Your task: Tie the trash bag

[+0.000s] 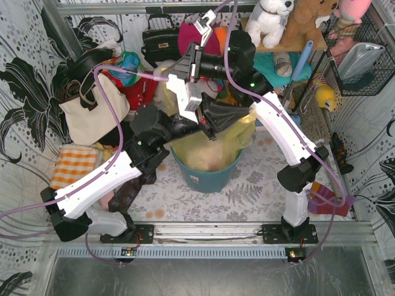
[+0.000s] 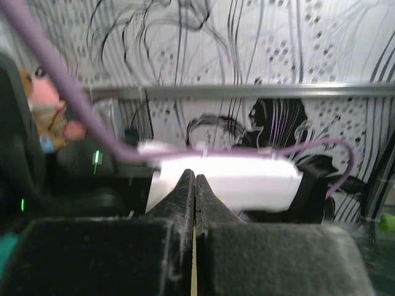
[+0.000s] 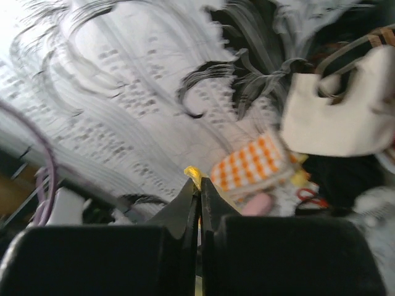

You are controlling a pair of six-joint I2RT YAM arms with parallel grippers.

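Above the round teal plastic bucket (image 1: 207,180) at the middle of the leaf-patterned counter (image 1: 265,191), two black-and-white arms crossed at the wrists. Inside the bucket and lining it, the thin translucent yellow-green plastic trash bag (image 1: 203,153), glossy and wrinkled, its upper part drawn up past the rim toward both arms.

Left hand (image 2: 195,177) turned to the right over the bucket, fingers pressed flat together. A hairline of yellow in the seam low between the pads, too thin to tell whether film is caught there. Straight ahead of it, the white link of the other arm.

Right hand (image 3: 199,182) reaching leftward across the top of the bucket, likewise pressed together, pinching a small crumpled tip of the yellow bag just at the fingertips.

At the back left of the counter, well apart from the bucket, a cream canvas tote with dark straps (image 1: 92,114). Just in front of it, a folded orange-and-white checked cloth (image 1: 71,165). On a shelf at the back right, a white plush dog (image 1: 271,17) among other soft toys.
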